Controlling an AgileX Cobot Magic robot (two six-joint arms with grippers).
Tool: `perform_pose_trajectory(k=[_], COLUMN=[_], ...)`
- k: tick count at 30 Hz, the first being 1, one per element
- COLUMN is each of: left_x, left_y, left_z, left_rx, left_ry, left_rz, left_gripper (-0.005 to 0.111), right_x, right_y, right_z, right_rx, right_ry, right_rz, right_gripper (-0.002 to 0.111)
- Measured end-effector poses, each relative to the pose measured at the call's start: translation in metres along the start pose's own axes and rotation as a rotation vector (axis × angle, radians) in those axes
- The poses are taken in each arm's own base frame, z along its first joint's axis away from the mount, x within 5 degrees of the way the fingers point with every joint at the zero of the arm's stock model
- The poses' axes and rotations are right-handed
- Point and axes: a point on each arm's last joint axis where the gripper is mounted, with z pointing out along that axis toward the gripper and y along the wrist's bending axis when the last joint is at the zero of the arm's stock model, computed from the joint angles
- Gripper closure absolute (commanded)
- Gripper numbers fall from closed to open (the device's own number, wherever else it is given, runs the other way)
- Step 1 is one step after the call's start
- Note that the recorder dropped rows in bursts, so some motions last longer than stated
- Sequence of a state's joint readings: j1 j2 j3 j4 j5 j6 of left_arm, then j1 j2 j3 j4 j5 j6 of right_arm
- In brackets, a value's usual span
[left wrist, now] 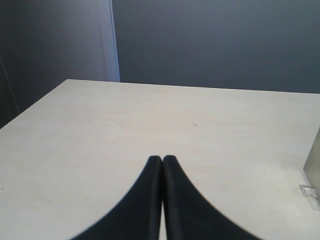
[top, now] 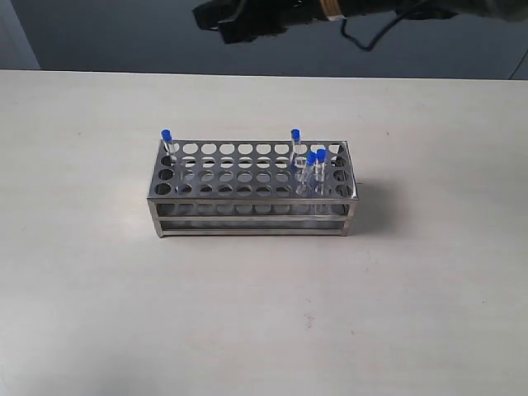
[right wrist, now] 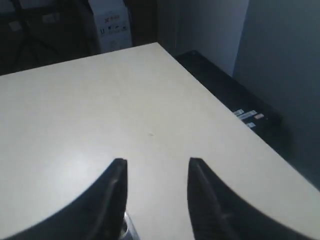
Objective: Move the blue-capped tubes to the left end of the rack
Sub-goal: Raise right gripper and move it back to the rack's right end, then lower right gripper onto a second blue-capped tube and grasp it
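The silver rack (top: 247,216) stands in the middle of the table in the exterior view. One blue-capped tube (top: 166,137) is upright in a back hole at the rack's left end. Three more blue-capped tubes (top: 295,137) (top: 311,159) (top: 321,155) stand close together at the right end. My left gripper (left wrist: 162,159) is shut with nothing in it, over bare table. My right gripper (right wrist: 157,162) is open and empty, also over bare table. Only the right gripper's fingers can be made out in the exterior view.
A dark arm (top: 256,16) hangs over the table's far edge, behind the rack. The pale table (top: 264,313) stretches wide all round the rack. A grey upright edge (left wrist: 314,160) with a small clear piece (left wrist: 310,192) shows in the left wrist view.
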State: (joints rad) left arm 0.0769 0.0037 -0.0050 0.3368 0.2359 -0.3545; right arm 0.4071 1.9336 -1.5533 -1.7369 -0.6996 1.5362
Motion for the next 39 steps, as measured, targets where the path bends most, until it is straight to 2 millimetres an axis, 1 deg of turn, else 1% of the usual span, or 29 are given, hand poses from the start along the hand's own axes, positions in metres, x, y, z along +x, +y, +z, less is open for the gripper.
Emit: perform_pose_trajectory(k=[2,5,7,9,12,14,16,20,21,31,36,39], left_x=[0.0,0.0,0.0,0.0,0.0,0.0,0.0,0.0,0.0,0.0,0.0,0.0], left_y=[0.0,0.0,0.0,0.0,0.0,0.0,0.0,0.0,0.0,0.0,0.0,0.0], left_z=[0.0,0.0,0.0,0.0,0.0,0.0,0.0,0.0,0.0,0.0,0.0,0.0], left_rx=[0.0,0.0,0.0,0.0,0.0,0.0,0.0,0.0,0.0,0.0,0.0,0.0], left_ry=[0.0,0.0,0.0,0.0,0.0,0.0,0.0,0.0,0.0,0.0,0.0,0.0], left_rz=[0.0,0.0,0.0,0.0,0.0,0.0,0.0,0.0,0.0,0.0,0.0,0.0], left_gripper=[0.106,0.106,0.106,0.106,0.106,0.106,0.106,0.106,0.106,0.106,0.106,0.106], right_x=[0.017,0.051,0.075,0.095,0.108,0.111,0.112,0.119,0.12,0.122,0.12,0.12], right_y=[-0.002,0.002,0.006,0.006,0.001,-0.002,-0.004,-0.006,-0.006,-0.007,-0.001,-0.001], right_z=[-0.013,-0.025,-0.033,-0.039,-0.045,-0.046,-0.047,-0.043,-0.042,-0.041,-0.038,-0.038], right_rx=[-0.001,0.023,0.086,0.177,0.293,0.329,0.35,0.358,0.358,0.355,0.293,0.293], right_ry=[0.036,0.118,0.187,0.25,0.303,0.315,0.318,0.327,0.329,0.324,0.3,0.301], right_rz=[0.047,0.118,0.141,0.139,0.131,0.127,0.126,0.153,0.16,0.18,0.207,0.201], right_gripper=[0.071,0.071,0.071,0.071,0.071,0.071,0.068,0.05,0.048,0.051,0.051,0.051])
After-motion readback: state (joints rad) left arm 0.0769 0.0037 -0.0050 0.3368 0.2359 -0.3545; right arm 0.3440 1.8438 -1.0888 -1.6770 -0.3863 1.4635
